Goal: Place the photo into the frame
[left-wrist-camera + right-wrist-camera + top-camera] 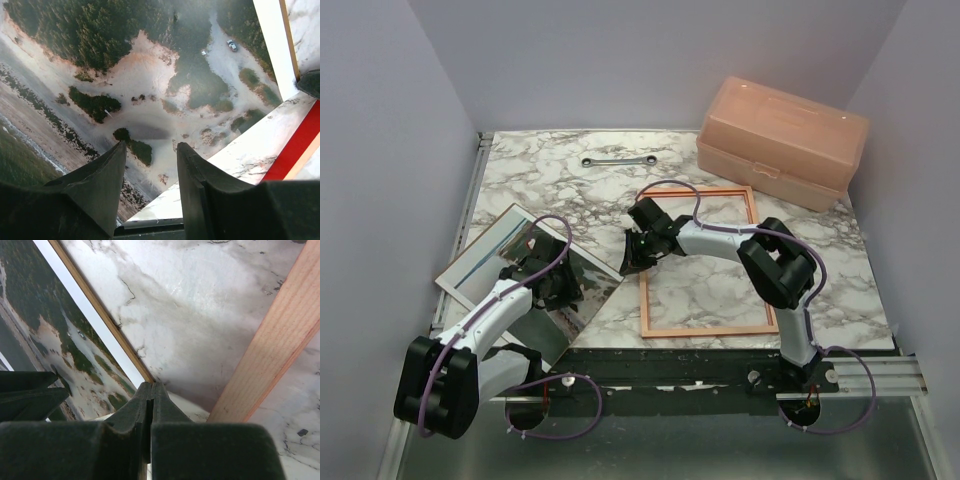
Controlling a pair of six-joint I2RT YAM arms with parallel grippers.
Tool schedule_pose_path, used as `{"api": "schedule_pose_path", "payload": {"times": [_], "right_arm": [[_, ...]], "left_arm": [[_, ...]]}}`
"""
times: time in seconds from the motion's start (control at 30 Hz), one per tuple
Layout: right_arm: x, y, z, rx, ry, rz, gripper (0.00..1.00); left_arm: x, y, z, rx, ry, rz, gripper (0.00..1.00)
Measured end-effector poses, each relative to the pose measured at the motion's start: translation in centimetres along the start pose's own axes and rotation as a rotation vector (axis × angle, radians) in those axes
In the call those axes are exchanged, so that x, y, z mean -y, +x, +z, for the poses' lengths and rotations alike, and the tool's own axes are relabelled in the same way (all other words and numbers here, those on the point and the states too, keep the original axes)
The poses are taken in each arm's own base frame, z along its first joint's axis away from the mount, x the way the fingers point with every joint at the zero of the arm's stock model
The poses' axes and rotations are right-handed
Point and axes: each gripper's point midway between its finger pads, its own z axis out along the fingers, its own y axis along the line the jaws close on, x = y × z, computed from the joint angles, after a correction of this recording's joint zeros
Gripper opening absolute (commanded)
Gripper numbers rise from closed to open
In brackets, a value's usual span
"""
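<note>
We record a grey-veined marble table (580, 190) enclosed by plain pale walls (620, 60). A pink plastic box (785, 140) sits at the far right. The frame (710, 331) lies flat at right centre, pale wood side up. The photo (485, 250) lies askew at left, under the left arm. A wrench (618, 160) rests farther back. The left gripper (151, 145) hovers over the photo, fingers apart, holding nothing. The right gripper (150, 386) is closed tight at the photo's edge beside the frame; any pinch we cannot confirm.
</note>
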Motion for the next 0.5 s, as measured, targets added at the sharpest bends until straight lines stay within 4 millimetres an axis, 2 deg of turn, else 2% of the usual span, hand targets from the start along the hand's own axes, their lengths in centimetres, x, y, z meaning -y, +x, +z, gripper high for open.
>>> {"api": "schedule_pose_path", "payload": {"times": [0.27,0.43,0.5], "right_arm": [[-0.1,0.3,-0.8,0.009,-0.006,0.000,0.01],[0.1,0.7,-1.5,0.010,-0.005,0.003,0.01],[-0.5,1.4,-1.9,-0.012,-0.029,0.011,0.01]], "left_arm": [[0.6,-0.1,-0.1,0.004,0.036,0.005,0.61],[1.1,-0.2,-0.2,0.007,0.063,0.007,0.63],[1.2,-0.2,-0.1,0.009,0.068,0.007,0.63]]}}
